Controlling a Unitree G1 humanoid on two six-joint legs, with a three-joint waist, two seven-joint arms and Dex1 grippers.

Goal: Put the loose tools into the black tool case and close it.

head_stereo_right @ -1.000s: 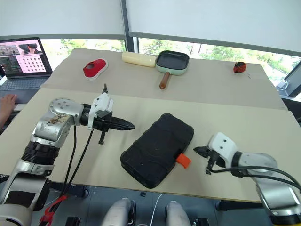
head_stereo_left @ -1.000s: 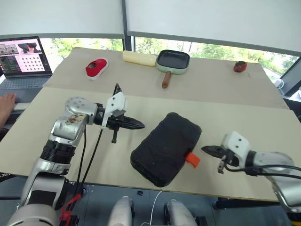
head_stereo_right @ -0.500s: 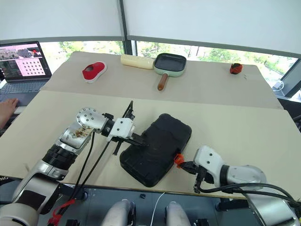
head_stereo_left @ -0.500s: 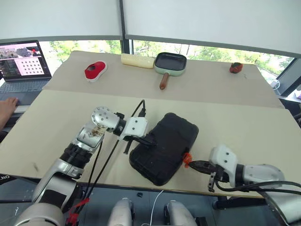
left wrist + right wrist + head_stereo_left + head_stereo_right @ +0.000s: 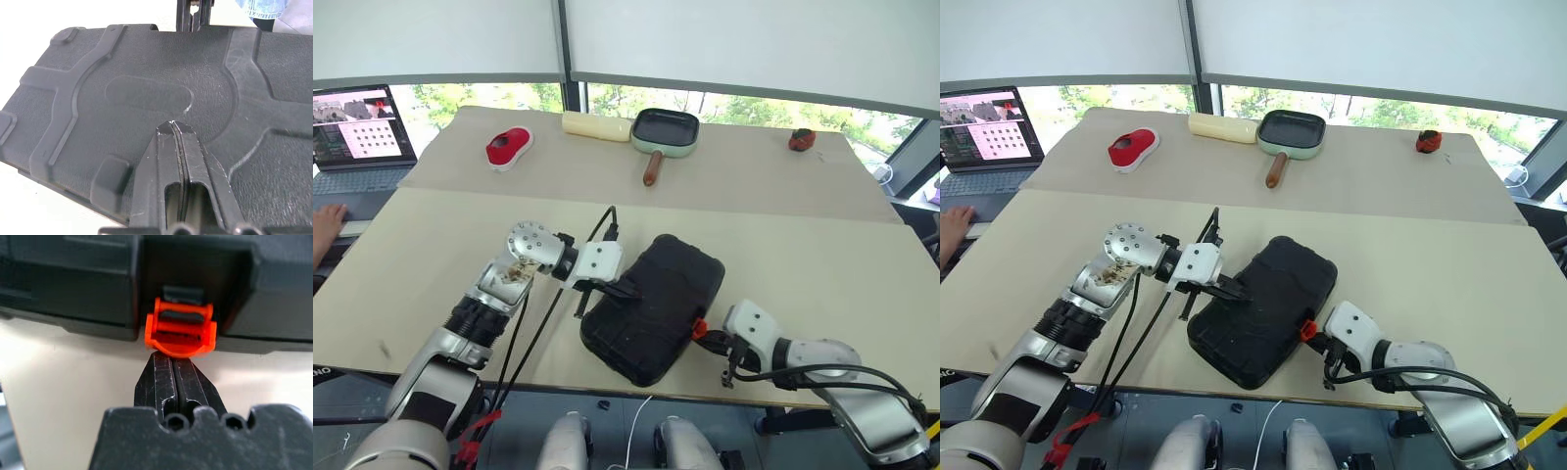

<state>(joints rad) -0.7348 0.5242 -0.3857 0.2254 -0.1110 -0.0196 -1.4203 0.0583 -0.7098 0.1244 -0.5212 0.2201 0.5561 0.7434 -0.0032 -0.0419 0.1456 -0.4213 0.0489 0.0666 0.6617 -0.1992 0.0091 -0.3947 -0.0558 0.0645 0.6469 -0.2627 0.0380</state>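
Late stage, case lid already down. Black tool case [image 5: 651, 308] lies closed at lower centre of the head views, tilted diagonally on the near tan table [image 5: 431, 255], textured shell up. No loose tools visible on the table, so they're presumably inside, can't confirm. Left gripper [image 5: 176, 128] has its fingers pressed together, tips resting on the case's top shell near its left edge, likely pinning the lid down; it pinches nothing. Right gripper [image 5: 172, 357] also pressed together, tips touching the lower lip of the orange latch [image 5: 180, 332] on the case's near-right edge; in the head views it sits lower right of centre, just beside the case. Latch looks flipped outward, not snapped flat, so what's left by my read is pushing it home to lock the case. Upper part of the frame, well apart from the work: black square pan [image 5: 666, 129] with wooden handle, a cream roll [image 5: 595, 124] beside it, a red-white object [image 5: 509, 147] upper left, a small red item [image 5: 803, 140] upper right. Laptop [image 5: 357, 132] and a person's hand [image 5: 325, 223] at far left edge.
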